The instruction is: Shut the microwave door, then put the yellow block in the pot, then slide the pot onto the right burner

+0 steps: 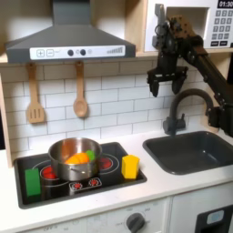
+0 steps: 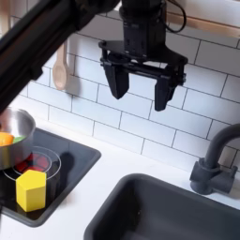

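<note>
My gripper (image 1: 165, 87) hangs open in front of the tiled wall, just below the microwave, with nothing between its black fingers (image 2: 119, 84); the second exterior view shows my gripper (image 2: 139, 90) close up. The microwave door (image 1: 158, 25) shows as a white edge with a grey bar handle, partly hidden behind my arm, so I cannot tell how far it stands open. The steel pot (image 1: 75, 156) sits mid-stove with orange and green pieces inside; its rim (image 2: 9, 131) shows at the second exterior view's left. The yellow block (image 1: 131, 166) (image 2: 30, 189) stands on the stove's right side, apart from the pot.
A green block (image 1: 33, 183) stands at the stove's front left. A red burner ring (image 1: 108, 164) lies between pot and yellow block. The dark sink (image 1: 193, 151) and curved faucet (image 1: 182, 102) are below my gripper. Wooden utensils (image 1: 80, 96) hang on the wall.
</note>
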{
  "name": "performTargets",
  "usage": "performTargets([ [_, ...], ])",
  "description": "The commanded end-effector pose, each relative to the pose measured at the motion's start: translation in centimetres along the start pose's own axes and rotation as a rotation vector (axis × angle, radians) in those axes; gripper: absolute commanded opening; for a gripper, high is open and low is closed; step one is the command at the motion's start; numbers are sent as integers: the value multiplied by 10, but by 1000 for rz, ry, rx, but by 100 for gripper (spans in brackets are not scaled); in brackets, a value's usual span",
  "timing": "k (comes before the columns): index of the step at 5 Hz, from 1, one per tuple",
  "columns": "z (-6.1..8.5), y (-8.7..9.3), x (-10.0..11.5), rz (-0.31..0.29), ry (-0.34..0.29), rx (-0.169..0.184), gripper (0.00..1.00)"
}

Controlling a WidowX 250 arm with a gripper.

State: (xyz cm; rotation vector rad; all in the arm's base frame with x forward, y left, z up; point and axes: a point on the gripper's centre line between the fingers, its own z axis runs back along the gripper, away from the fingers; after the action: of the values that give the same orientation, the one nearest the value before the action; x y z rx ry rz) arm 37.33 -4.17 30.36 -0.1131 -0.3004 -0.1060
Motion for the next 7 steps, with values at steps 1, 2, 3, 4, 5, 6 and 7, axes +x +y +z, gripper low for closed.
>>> performTargets([
  [1, 4, 9, -14, 3, -13, 37, 100],
  [2, -6, 16, -31, 15, 9, 42, 100],
  [3, 7, 29, -51, 38, -25, 69, 100],
  [4, 8, 44, -72, 71, -31, 93, 100],
  [5, 4, 62, -86, 109, -19, 113, 100],
  [6, -5, 73, -95, 138, 9, 117, 100],
  [7, -21, 78, -103, 148, 43, 120, 100],
])
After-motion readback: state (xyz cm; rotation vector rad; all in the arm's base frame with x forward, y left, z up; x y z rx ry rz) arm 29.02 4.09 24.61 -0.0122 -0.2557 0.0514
